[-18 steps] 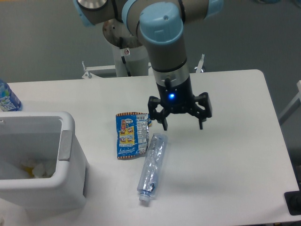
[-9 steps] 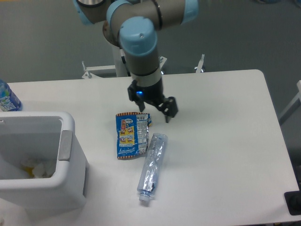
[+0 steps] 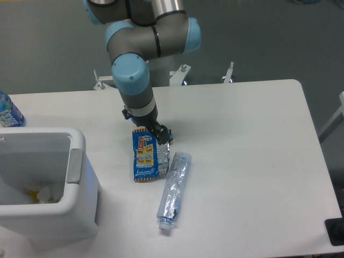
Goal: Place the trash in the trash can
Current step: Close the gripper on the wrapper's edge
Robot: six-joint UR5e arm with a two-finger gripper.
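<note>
The wrapper point(image 3: 149, 157) has the hand point(image 3: 155, 133) at its top edge (opening hidden).

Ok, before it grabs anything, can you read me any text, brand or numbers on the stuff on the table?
Nothing is legible.
Snack wrapper: yellow-red print panels, lettering too small and blurred to read.
Water bottle at the left edge: blue label with pale marks, unreadable.
Crushed bottle, trash can and gripper: no visible text.
</note>
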